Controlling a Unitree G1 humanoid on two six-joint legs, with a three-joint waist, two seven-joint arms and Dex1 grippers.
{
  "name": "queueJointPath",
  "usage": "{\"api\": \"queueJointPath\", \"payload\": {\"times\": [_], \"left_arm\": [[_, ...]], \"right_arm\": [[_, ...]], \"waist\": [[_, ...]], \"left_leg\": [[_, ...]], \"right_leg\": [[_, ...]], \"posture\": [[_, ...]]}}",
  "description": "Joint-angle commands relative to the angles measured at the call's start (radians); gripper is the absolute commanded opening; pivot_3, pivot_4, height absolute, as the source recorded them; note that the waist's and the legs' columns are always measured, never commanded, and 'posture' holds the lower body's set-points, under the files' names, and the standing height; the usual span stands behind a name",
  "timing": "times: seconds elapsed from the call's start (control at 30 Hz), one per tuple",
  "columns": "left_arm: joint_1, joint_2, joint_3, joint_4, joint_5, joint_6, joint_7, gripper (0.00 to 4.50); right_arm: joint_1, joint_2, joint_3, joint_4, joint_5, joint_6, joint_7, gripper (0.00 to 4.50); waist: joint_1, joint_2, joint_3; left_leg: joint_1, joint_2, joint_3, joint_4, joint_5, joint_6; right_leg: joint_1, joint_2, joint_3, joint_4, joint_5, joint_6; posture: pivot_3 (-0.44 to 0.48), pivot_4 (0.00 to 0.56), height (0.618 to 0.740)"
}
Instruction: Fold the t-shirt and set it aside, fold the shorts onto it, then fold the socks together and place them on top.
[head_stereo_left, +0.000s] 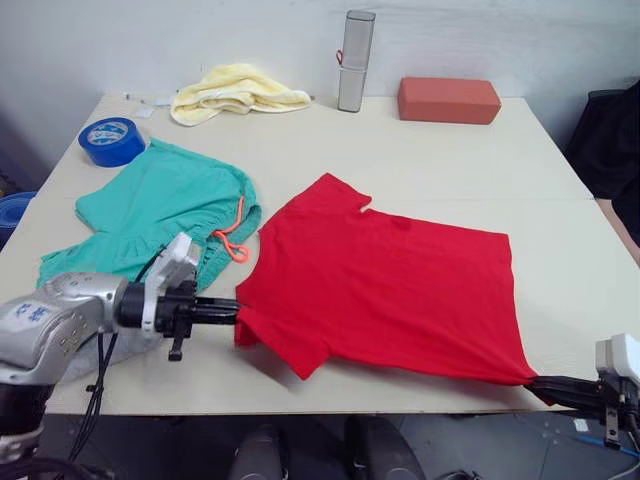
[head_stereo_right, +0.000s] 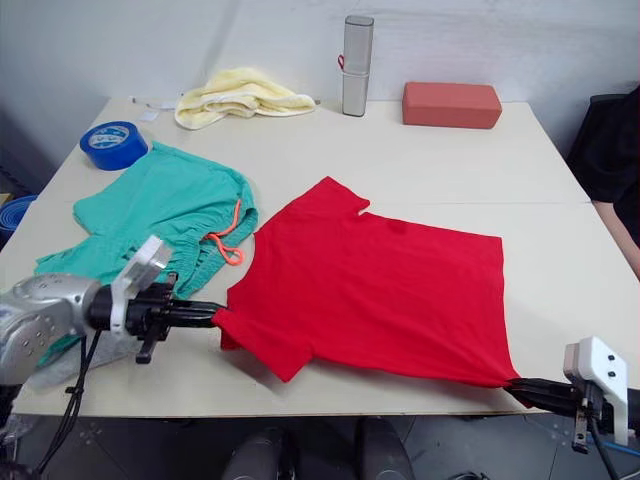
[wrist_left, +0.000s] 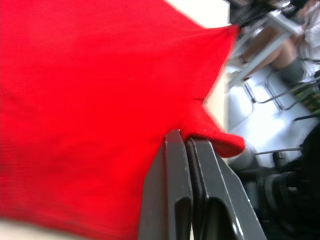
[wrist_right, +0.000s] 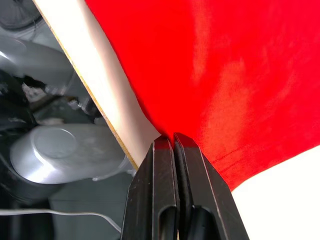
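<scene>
The red t-shirt (head_stereo_left: 385, 285) lies spread on the table, its hem toward the right. My left gripper (head_stereo_left: 234, 312) is shut on the shirt's near left sleeve corner, with its fingers (wrist_left: 187, 190) pinching the cloth. At the table's front right edge my right gripper (head_stereo_left: 535, 382) is shut on the shirt's near hem corner (wrist_right: 220, 150). The teal shorts (head_stereo_left: 160, 215) with an orange cord lie left of the shirt. The socks are partly hidden by my left arm.
A pale yellow towel (head_stereo_left: 235, 92), a grey upright canister (head_stereo_left: 354, 62) and a red-brown block (head_stereo_left: 448, 100) stand along the far edge. A blue tape roll (head_stereo_left: 111, 141) sits at the far left. A dark chair back (head_stereo_left: 610, 140) is off the right side.
</scene>
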Motion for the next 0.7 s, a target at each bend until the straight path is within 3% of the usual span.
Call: {"api": "queueJointPath", "payload": {"times": [0.03, 0.3, 0.43, 0.7], "left_arm": [[-0.076, -0.008, -0.067, 0.064, 0.051, 0.028, -0.022, 0.05], [-0.201, -0.095, -0.099, 0.197, 0.071, 0.165, 0.044, 0.05], [-0.253, -0.150, -0.069, 0.257, 0.080, 0.200, 0.107, 0.05], [-0.269, -0.175, -0.076, 0.291, 0.121, 0.226, 0.165, 0.05]], "right_arm": [[-0.041, -0.007, 0.021, -0.037, 0.023, 0.098, -0.038, 0.00], [-0.131, 0.049, 0.037, -0.070, 0.093, 0.323, -0.150, 0.00], [-0.142, 0.048, 0.038, -0.068, 0.098, 0.382, -0.170, 0.00], [-0.165, 0.050, 0.044, -0.018, 0.068, 0.419, -0.204, 0.00]], "waist": [[-0.002, 0.000, 0.000], [0.002, 0.000, 0.000], [0.007, -0.001, 0.000], [0.005, -0.001, 0.000]], "left_leg": [[0.000, 0.000, 0.000, 0.000, 0.000, 0.000], [-0.003, 0.001, 0.001, 0.002, 0.000, -0.001], [-0.003, 0.000, 0.000, 0.002, 0.000, 0.000], [-0.003, 0.000, 0.001, 0.002, 0.001, -0.001]], "right_leg": [[0.000, 0.002, 0.000, 0.000, 0.000, 0.000], [-0.003, 0.006, 0.001, 0.002, 0.000, 0.001], [-0.003, 0.006, 0.002, 0.002, 0.000, 0.001], [-0.004, 0.007, 0.002, 0.003, 0.000, 0.002]], "posture": [[0.000, 0.150, 0.740], [0.000, 0.150, 0.740], [0.000, 0.150, 0.740], [0.000, 0.150, 0.740]]}}
